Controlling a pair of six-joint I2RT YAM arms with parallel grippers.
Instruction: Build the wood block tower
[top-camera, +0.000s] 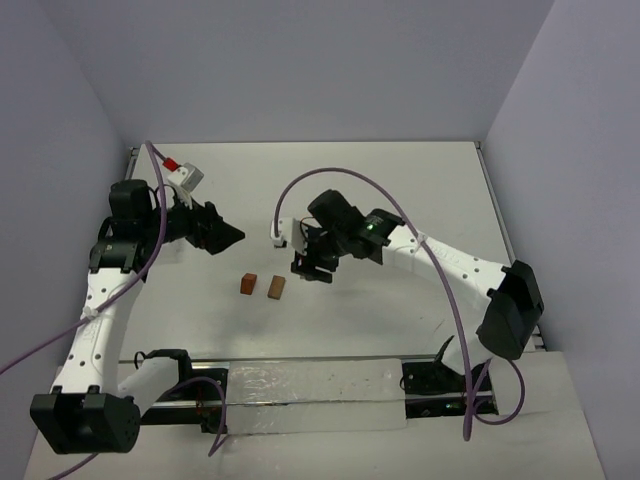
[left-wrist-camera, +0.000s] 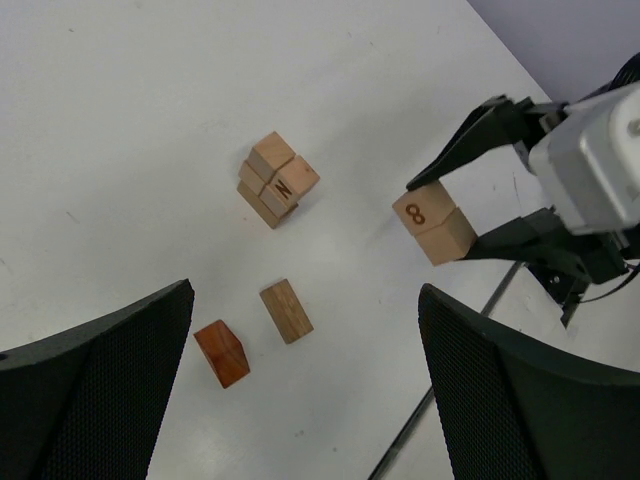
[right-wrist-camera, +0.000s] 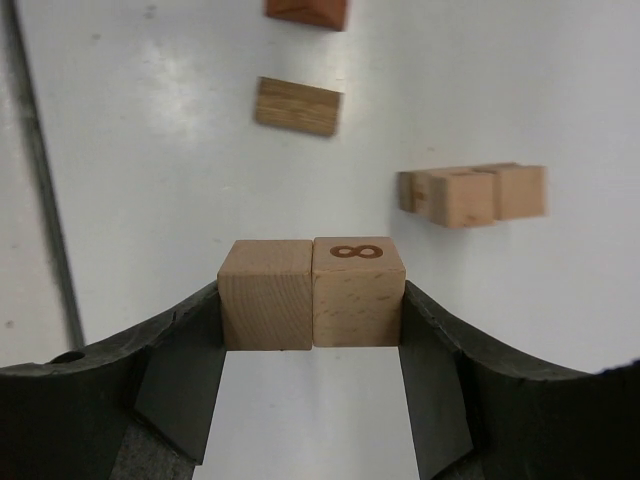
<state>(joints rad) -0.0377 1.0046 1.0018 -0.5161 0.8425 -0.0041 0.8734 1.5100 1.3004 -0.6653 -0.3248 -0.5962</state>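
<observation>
My right gripper (right-wrist-camera: 311, 300) is shut on two tan wood blocks (right-wrist-camera: 311, 292) pressed side by side, one marked 8, held above the table (top-camera: 400, 180). The left wrist view shows that pair (left-wrist-camera: 433, 222) between the right fingers. A tight cluster of several tan cubes (left-wrist-camera: 278, 180), one marked N, sits on the table; whether it is stacked as a tower I cannot tell. It shows past the held pair (right-wrist-camera: 470, 195). A reddish block (top-camera: 248, 284) and a tan cuboid (top-camera: 277, 288) lie apart. My left gripper (left-wrist-camera: 305, 330) hangs open above those two, holding nothing.
A grey and red part (top-camera: 182, 172) sits on the left arm near the table's back left. Purple cables (top-camera: 340, 178) arc over both arms. A dark seam (right-wrist-camera: 40, 180) runs across the table beside the held blocks.
</observation>
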